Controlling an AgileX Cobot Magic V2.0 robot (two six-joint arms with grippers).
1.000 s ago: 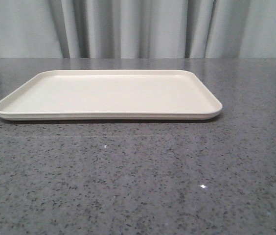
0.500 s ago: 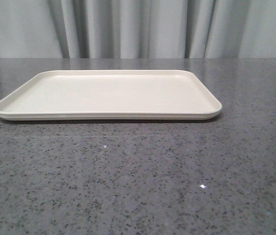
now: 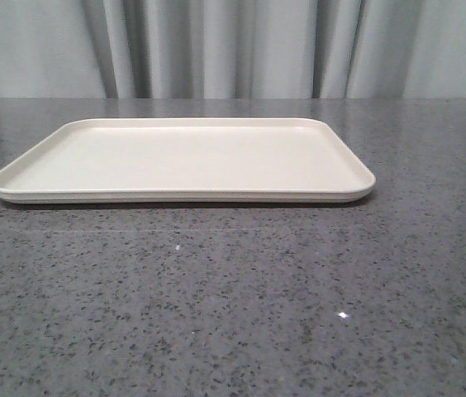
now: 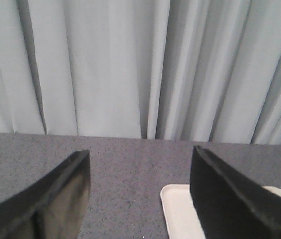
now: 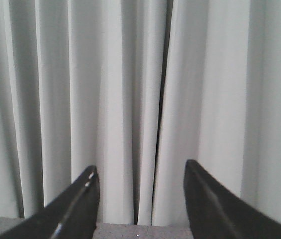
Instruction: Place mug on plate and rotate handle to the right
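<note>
Plate (image 3: 182, 161) lies flat on table (image 3: 233, 314). Left gripper (image 4: 139, 169) and right gripper (image 5: 141, 186) both level, fingers spread wide, holding nothing.

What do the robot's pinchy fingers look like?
Only the fingers show, in the wrist views; no arms or cables are visible. The left gripper has two broad black fingers with smooth, curved outer edges, wide at the base and narrower toward the tips. The right gripper has the same black, curved fingers; one carries small pale glints near its tip.
</note>
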